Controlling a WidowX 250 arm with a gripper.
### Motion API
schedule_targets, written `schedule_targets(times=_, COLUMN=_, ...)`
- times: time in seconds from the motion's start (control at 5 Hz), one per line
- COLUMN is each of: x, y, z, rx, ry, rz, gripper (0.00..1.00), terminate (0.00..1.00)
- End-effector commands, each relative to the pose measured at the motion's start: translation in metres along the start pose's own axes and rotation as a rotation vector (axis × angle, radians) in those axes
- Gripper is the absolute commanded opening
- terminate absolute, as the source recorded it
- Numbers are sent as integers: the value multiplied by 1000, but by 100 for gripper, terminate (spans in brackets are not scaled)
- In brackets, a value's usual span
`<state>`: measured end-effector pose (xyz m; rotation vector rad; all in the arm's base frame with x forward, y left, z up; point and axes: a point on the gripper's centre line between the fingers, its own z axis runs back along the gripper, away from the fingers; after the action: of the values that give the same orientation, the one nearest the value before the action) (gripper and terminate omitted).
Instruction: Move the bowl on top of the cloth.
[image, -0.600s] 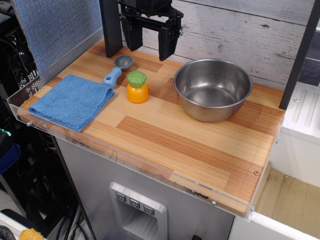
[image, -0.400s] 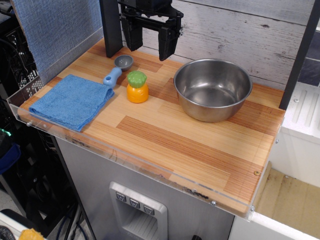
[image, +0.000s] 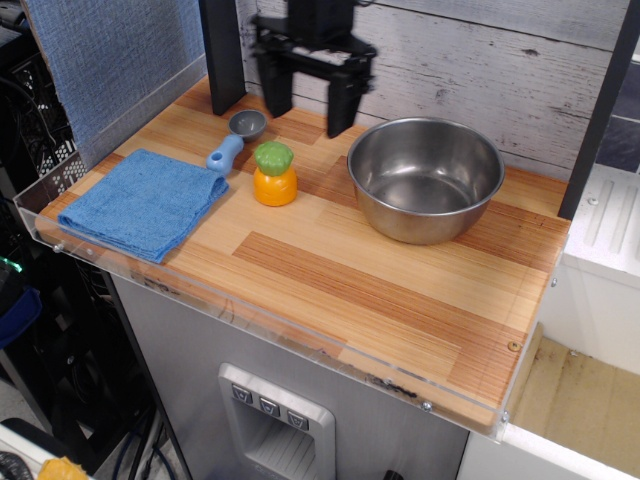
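The shiny steel bowl (image: 425, 177) stands upright and empty on the right half of the wooden tabletop. The folded blue cloth (image: 145, 202) lies flat at the left front corner, well apart from the bowl. My black gripper (image: 308, 107) hangs open and empty at the back of the table, its two fingers pointing down, just left of the bowl's rim and behind the small items.
A small grey scoop with a blue handle (image: 236, 137) and an orange toy with a green top (image: 274, 173) sit between cloth and bowl. A black post (image: 222, 55) stands at the back left. The wooden table (image: 380, 300) has a clear plastic edge strip in front.
My gripper has shifted a little to the right and lower, toward the bowl. Bowl, cloth and small items have not moved.
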<state>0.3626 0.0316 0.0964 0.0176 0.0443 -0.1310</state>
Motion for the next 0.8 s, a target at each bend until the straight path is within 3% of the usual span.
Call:
schedule_targets(times=0.0, x=22, y=-67, z=50, rx=37, ry=-139, rz=-162, gripper=100, terminate=0)
schedule_targets(times=0.2, x=27, y=-99, z=49, rx=51, ry=-132, rz=-223, gripper=100, terminate=0)
schedule_targets(times=0.6, x=29, y=-129, z=5, rx=2, ry=10, rz=-234, gripper=100, terminate=0)
